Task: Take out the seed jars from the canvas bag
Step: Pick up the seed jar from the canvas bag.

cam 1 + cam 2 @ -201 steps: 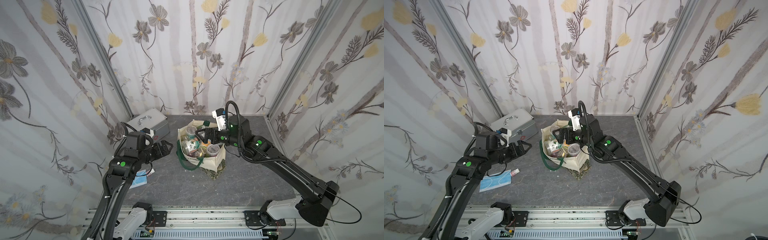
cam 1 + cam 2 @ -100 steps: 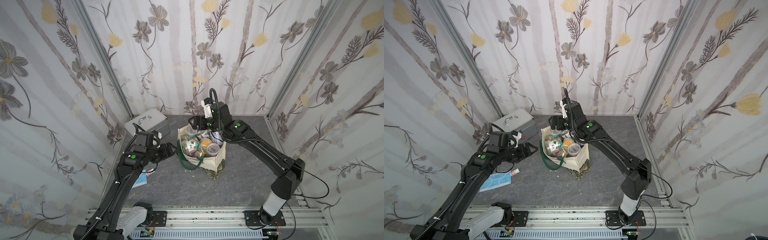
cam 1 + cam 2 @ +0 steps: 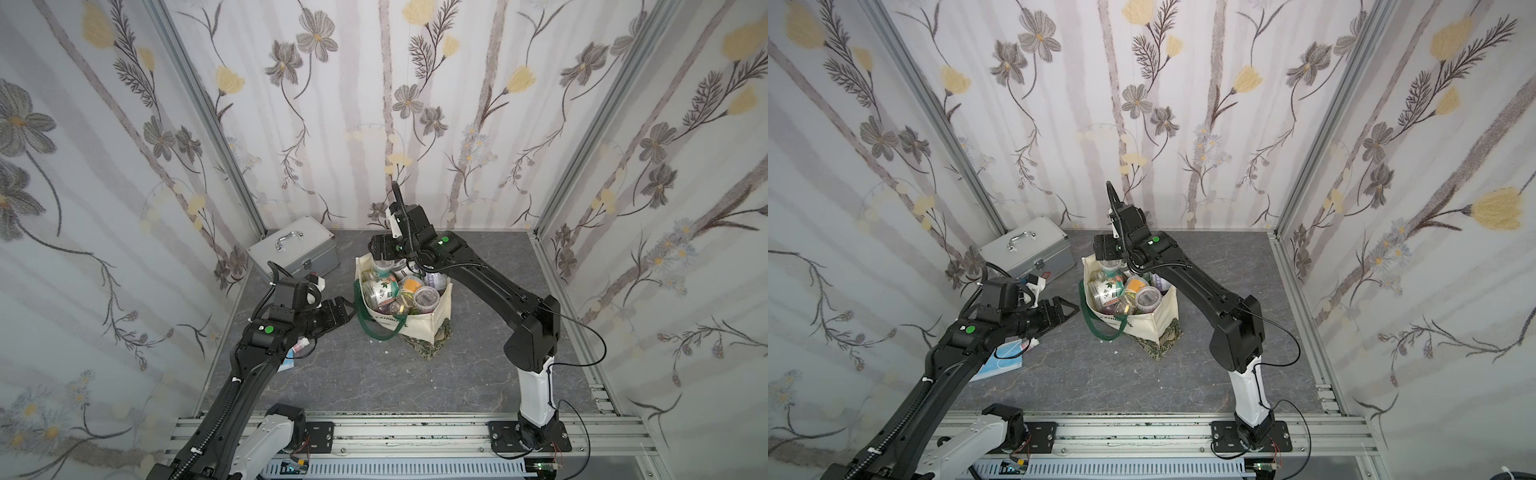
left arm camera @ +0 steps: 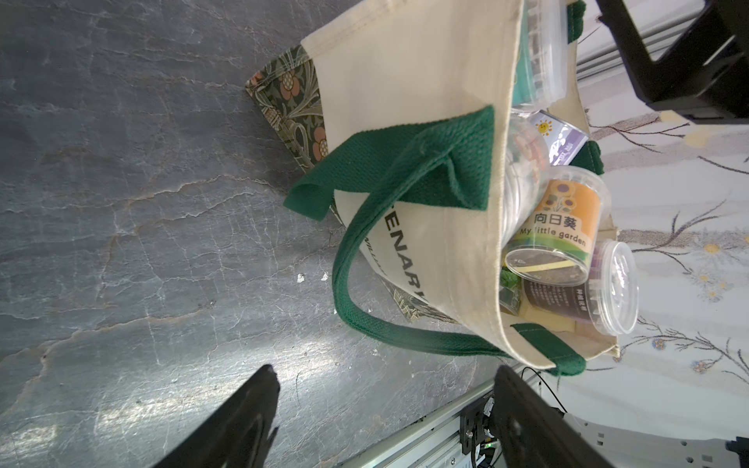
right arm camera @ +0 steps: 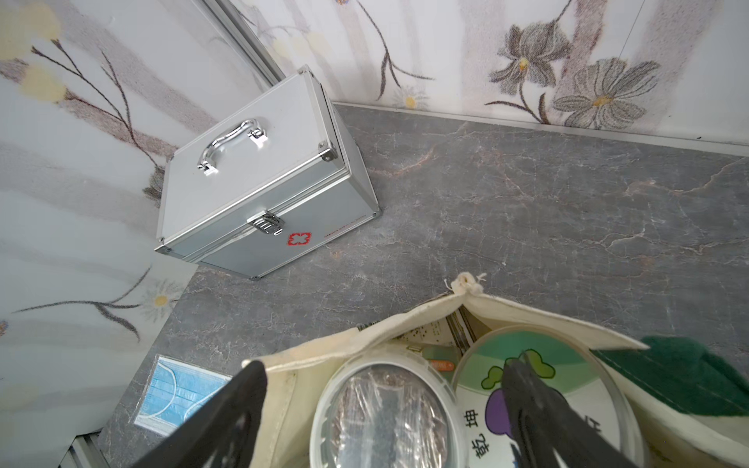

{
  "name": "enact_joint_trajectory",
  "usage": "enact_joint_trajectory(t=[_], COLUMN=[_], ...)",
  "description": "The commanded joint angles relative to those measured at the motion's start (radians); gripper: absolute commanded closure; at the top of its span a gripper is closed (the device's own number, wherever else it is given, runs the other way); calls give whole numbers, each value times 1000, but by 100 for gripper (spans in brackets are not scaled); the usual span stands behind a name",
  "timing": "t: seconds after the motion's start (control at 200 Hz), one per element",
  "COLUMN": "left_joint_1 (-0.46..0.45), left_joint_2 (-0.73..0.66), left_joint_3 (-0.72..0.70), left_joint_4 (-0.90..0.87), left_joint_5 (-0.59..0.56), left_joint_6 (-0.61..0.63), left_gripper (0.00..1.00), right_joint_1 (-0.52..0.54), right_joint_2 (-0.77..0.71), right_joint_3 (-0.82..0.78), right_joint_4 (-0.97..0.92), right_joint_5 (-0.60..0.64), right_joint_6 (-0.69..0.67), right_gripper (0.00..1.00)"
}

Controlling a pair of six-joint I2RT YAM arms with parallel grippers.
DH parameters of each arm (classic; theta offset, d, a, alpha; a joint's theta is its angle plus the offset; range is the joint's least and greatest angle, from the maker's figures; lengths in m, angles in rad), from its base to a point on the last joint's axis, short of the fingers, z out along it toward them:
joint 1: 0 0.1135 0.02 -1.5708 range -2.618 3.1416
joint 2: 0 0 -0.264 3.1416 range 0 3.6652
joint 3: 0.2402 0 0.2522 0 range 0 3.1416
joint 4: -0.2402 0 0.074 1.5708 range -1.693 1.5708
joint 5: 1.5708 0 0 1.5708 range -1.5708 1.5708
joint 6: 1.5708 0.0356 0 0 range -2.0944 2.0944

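Right wrist view: where's the nearest jar (image 5: pixel 385 413)?
— Upright in the canvas bag (image 5: pixel 535 314), directly below the right gripper (image 5: pixel 384 364), between its spread fingers. Left gripper (image 4: pixel 385 370), also spread and empty, hangs beside the bag.

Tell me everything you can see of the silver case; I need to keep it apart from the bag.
The silver case is a boxy metal-looking case with bright edge trim and metal corners. A chrome handle lies flat on its lid; a latch sits closed on the front beside a red cross emblem. It is shut, upright, standing on the grey table in the far corner on the left arm's side, apart from the canvas bag. Nothing grips it.
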Motion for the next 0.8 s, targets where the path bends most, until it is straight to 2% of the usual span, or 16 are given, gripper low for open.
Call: enact_joint_trajectory(t=[0.0, 0.48, 0.794], left_joint_1=[1, 1, 1], left_joint_2=[-25, -100, -111], left_joint_3=[-26, -108, -140], left_joint_4=[43, 48, 71], left_joint_5=[-13, -37, -35], left_joint_6=[-31, -81, -103], left_gripper=[15, 12, 12], right_joint_1=[10, 63, 64], right_joint_2=[12, 42, -11], right_joint_3=[11, -1, -52], right_joint_4=[3, -49, -51], right_joint_5=[-26, 13, 53], right_joint_6=[-7, 1, 4], right_gripper=[10, 13, 12])
